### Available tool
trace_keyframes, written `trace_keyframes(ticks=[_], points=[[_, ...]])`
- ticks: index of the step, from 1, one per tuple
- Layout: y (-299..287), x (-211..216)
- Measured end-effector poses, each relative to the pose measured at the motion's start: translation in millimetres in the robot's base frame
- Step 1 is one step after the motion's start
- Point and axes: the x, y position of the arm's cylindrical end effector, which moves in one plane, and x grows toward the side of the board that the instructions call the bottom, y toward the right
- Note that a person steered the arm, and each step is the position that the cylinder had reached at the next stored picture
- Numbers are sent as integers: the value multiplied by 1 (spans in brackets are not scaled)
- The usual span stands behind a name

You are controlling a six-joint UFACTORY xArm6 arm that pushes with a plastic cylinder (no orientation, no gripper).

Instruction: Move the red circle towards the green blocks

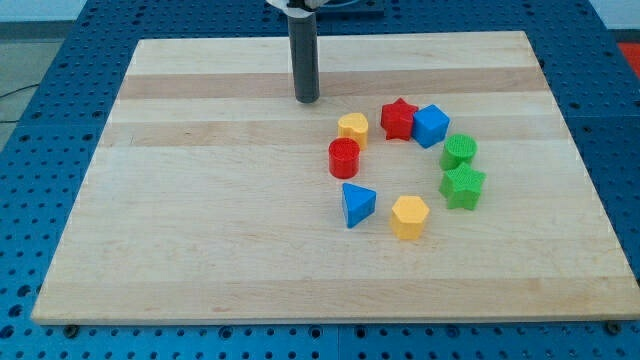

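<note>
Toward the view's top of the worktop (200, 200), my tip (306, 100), a bare rod with no jaws, stands apart up-left of the red circle (344, 157), which touches the yellow block (352, 128), placed to shove it right toward the green blocks (461, 170).

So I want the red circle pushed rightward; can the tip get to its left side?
Probably yes: my tip sits above-left of the red circle, with bare board to that side; only the yellow block stands close by.
</note>
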Motion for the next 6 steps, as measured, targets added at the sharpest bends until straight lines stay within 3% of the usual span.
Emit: trace_keyframes(ticks=[2,5,6], points=[[-5,1],[1,108],[42,111]])
